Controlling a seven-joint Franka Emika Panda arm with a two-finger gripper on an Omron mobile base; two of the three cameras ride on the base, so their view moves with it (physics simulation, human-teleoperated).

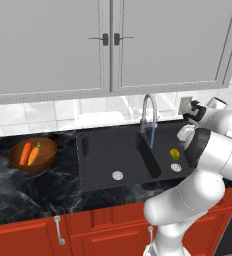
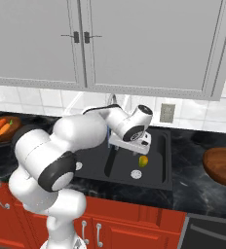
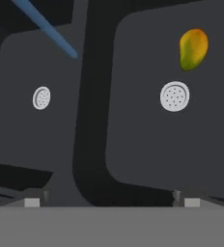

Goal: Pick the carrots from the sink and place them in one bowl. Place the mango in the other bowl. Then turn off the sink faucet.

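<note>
Two orange carrots (image 1: 29, 154) lie in the brown wooden bowl (image 1: 47, 159) on the counter left of the black sink (image 1: 103, 155). The yellow-green mango (image 3: 193, 48) rests on the right basin floor, just beyond its round drain (image 3: 175, 96); it also shows as the mango (image 1: 174, 153) and the mango (image 2: 143, 160). My gripper (image 3: 111, 202) hangs open and empty above the divider between the basins, pointing down, well short of the mango. It is seen from the side as the gripper (image 2: 133, 149). The silver faucet (image 1: 148, 112) pours a blue stream (image 1: 152, 137). The other bowl (image 2: 222, 165) sits empty at the right.
The left basin holds only its drain (image 3: 41, 97). Grey wall cabinets (image 1: 108, 45) hang above the faucet. Dark marble counter (image 1: 33, 192) runs on both sides of the sink, with red base cabinets (image 1: 103, 230) below. My own forearm (image 1: 213, 150) crosses the right side of the sink.
</note>
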